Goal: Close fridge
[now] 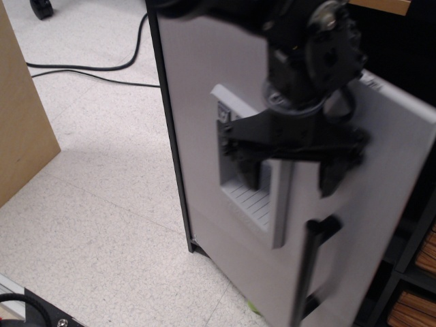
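Observation:
The fridge's grey brushed door (pixel 381 204) stands ajar, its free edge at the right. Its recessed dispenser panel (pixel 248 180) is partly hidden by my gripper. The black bar handle (pixel 312 266) runs down the door's lower right and looks blurred. My black gripper (pixel 289 177) hangs open in front of the door, one finger over the dispenser recess, the other (pixel 334 174) on the door face above the handle. I cannot tell whether it touches the door. Dark shelves (pixel 415 272) show at the far right.
A tan wooden board (pixel 20 129) stands at the left. Black cables (pixel 88 71) lie on the speckled floor behind. Black equipment (pixel 27 310) sits at the bottom left corner.

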Controlling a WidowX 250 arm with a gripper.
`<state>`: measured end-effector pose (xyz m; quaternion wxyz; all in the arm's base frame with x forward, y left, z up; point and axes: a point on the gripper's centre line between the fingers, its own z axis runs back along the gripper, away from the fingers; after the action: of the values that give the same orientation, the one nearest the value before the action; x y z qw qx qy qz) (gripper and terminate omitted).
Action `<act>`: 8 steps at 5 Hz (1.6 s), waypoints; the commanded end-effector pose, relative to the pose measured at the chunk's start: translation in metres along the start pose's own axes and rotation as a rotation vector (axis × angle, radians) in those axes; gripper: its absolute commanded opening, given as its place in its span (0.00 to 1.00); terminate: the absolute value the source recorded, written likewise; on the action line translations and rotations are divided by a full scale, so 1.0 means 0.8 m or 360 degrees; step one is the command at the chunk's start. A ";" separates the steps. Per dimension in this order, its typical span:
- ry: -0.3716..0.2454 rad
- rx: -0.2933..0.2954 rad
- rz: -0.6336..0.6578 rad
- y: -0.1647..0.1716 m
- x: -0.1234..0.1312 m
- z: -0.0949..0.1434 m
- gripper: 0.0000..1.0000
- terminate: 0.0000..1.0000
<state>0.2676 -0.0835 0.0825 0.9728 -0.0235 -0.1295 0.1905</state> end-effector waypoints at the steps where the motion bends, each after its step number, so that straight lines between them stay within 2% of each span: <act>1: -0.0041 -0.0177 0.0175 -0.050 0.051 -0.005 1.00 0.00; 2: -0.0067 -0.0214 0.0191 -0.067 0.061 -0.010 1.00 0.00; 4: -0.0203 -0.0270 0.0219 -0.077 0.071 -0.027 1.00 0.00; 7: -0.0294 -0.0291 0.0226 -0.078 0.062 -0.029 1.00 0.00; 8: -0.0315 -0.0329 0.0193 -0.069 0.047 -0.019 1.00 0.00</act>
<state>0.3161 -0.1228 0.0574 0.9421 -0.0944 -0.2168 0.2380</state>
